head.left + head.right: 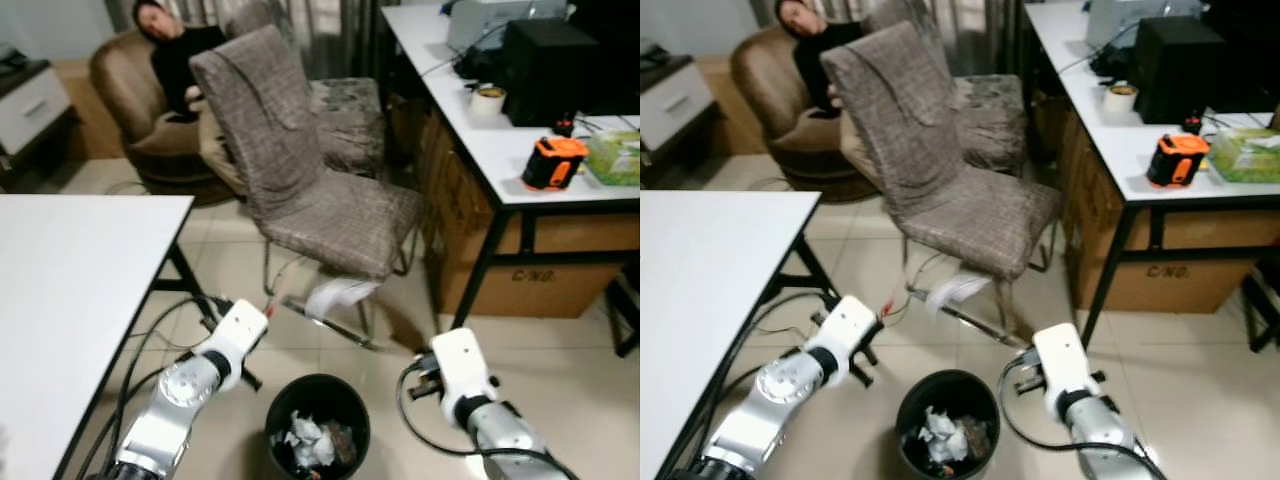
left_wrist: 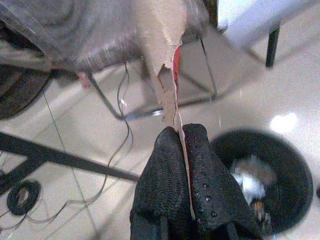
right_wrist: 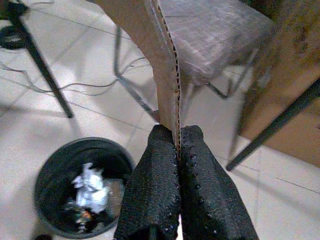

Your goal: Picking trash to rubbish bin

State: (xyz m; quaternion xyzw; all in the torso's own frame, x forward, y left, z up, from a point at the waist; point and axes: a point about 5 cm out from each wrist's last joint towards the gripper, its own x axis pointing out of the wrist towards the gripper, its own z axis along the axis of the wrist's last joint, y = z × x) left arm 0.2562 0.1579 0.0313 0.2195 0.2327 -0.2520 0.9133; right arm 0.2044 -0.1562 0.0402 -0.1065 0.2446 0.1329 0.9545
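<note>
My left gripper (image 2: 179, 129) is shut on a thin strip of brown cardboard (image 2: 169, 95) with a red edge that sticks out past the fingertips. My right gripper (image 3: 176, 131) is shut on a piece of corrugated cardboard (image 3: 167, 85), held edge-on. A round black rubbish bin (image 1: 320, 390) with crumpled white paper inside stands on the tiled floor between my left arm (image 1: 235, 335) and right arm (image 1: 460, 370). Both wrist views have the bin (image 2: 295, 165) (image 3: 55, 160) close beside the fingers. A pale, blurred sheet (image 1: 335, 295) hangs in front of the chair seat's front edge.
A grey fabric chair (image 1: 300, 170) on metal legs stands just beyond the bin. A white table (image 1: 70, 290) is on my left, with cables (image 1: 165, 325) on the floor beside it. A white desk (image 1: 480, 130) with a cardboard box (image 1: 530, 275) beneath is on my right. A person (image 1: 175, 50) sits in a brown armchair at the back.
</note>
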